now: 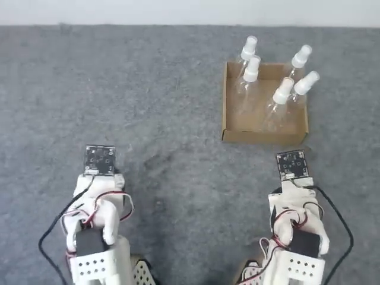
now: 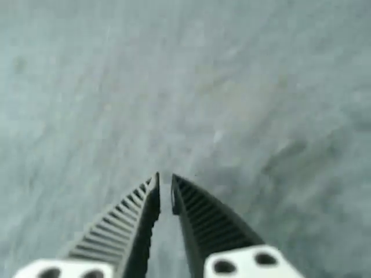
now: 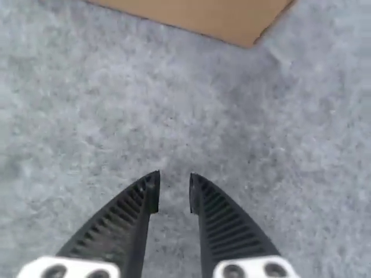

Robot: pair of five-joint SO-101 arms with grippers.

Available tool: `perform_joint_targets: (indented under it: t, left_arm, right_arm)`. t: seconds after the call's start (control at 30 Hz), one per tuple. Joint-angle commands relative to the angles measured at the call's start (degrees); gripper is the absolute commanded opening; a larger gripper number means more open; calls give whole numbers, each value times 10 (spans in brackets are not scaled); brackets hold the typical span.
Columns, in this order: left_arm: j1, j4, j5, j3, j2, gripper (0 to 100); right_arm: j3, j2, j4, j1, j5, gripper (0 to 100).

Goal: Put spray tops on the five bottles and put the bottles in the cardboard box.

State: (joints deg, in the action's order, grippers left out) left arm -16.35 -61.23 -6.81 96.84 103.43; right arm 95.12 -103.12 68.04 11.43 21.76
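A grey, felt-like table point(image 1: 148, 89) runs to a pale wall at its far edge. The left fingers point(image 2: 142, 208) are all but closed, with only a sliver of gap at the tips. They hold nothing and point down at bare grey cloth near the table's near-left corner. The right fingers point(image 3: 217, 214) stand slightly ajar, also empty, over the cloth by the near-right corner. The brown edge of the cardboard box point(image 3: 203, 17) lies just ahead of them.

Both arms sit folded back along the near edge, the left arm point(image 1: 98, 202) well apart from the right arm point(image 1: 297, 214). The box point(image 1: 264, 138) sits toward the far-right part of the table, beyond the right arm. Five clear bottles point(image 1: 279, 101) stand inside it, leaning a little, each with a white spray top point(image 1: 252, 68).

By this layout the task looks finished: every bottle is capped and boxed, no loose tops or bottles lie on the cloth, and nothing appears left to do.
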Motion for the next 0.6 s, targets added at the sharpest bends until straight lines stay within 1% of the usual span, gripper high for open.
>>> perform_joint_targets:
  t: [0.0,0.07,0.13,0.57]
  left_arm:
    - [-62,-78,-6,-3,11,25]
    - [-80,-114,-5,-3,11,24]
    - [-89,-110,-4,-3,11,24]
    - [-89,-112,-4,-3,11,24]
  right_arm:
    - [13,-7,1,17,5,49]
    - [13,-7,1,16,5,49]
    - [13,-7,1,15,5,49]
    - [13,-7,1,15,5,49]
